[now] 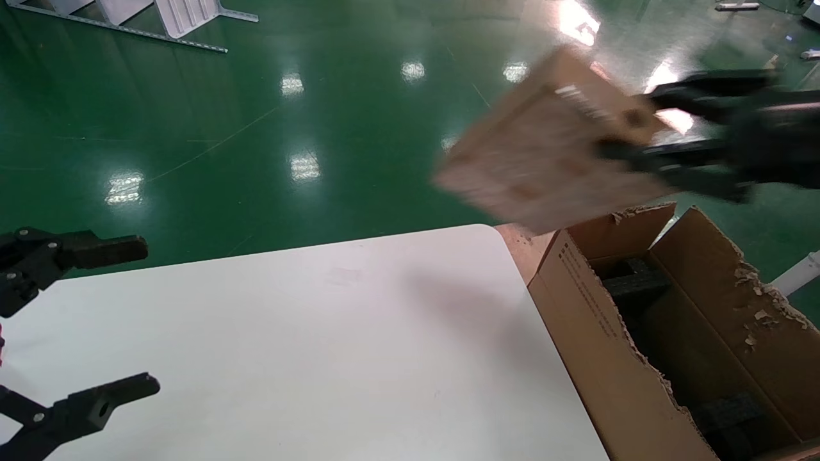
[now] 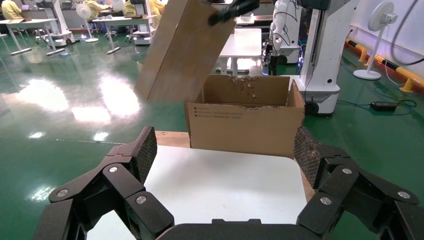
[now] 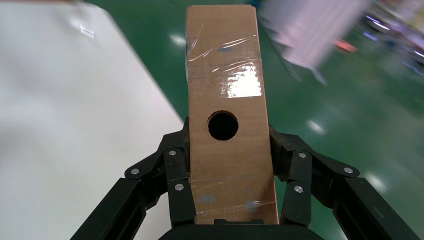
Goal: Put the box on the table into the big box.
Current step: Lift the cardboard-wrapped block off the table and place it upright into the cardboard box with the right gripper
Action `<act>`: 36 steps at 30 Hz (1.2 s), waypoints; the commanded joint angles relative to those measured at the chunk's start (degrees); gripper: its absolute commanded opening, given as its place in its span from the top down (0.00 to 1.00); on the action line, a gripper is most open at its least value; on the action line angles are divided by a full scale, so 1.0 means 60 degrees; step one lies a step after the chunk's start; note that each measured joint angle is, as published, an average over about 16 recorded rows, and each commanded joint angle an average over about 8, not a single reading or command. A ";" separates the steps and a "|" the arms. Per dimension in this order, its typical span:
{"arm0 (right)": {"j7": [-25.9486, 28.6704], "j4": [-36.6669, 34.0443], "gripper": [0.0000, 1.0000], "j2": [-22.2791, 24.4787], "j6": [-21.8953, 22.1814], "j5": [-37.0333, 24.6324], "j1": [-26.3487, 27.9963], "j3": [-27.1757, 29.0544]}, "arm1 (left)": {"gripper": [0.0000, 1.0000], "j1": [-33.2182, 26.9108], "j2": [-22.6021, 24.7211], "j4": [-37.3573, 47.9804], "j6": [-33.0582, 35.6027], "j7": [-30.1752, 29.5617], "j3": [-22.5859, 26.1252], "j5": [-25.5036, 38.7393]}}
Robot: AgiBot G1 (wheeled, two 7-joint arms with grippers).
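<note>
Left gripper (image 1: 96,320) parked with fingers spread wide over the near left edge of the large flat white table (image 1: 307,346), small brown taped cardboard box with a round hole (image 1: 551,147) held tilted in the air, clamped between the right gripper (image 1: 624,125) fingers, above the far corner of the large ragged-edged brown corrugated big box (image 1: 589,346) standing just beside the table's right edge.

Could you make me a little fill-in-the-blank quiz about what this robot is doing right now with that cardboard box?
1. The right gripper is shut on the ____.
2. The box is held in the air, no longer resting on the white ____.
3. The left gripper is ____ and holds nothing.
4. The big box stands beside the table, and inside it lie pieces of ____ foam.

Missing words: box; table; open; black
</note>
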 commanded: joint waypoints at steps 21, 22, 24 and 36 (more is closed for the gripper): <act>-0.2419 -0.6867 1.00 0.0965 -0.0205 0.1517 -0.1635 -0.1216 | 0.00 0.0000 -0.0001 0.0000 -0.0001 0.0001 0.0002 -0.0001; -0.2541 -0.7182 1.00 0.0855 -0.0238 0.1593 -0.1741 -0.1223 | 0.00 -0.0001 -0.0001 0.0000 -0.0001 0.0001 0.0002 -0.0001; -0.2743 -0.7770 1.00 0.0658 -0.0289 0.1721 -0.1952 -0.1213 | 0.00 -0.0001 -0.0001 0.0000 -0.0001 0.0001 0.0002 -0.0001; -0.3840 -1.0240 1.00 -0.0112 -0.0298 0.2082 -0.2833 -0.0850 | 0.00 -0.0001 -0.0001 0.0000 -0.0001 0.0002 0.0003 -0.0002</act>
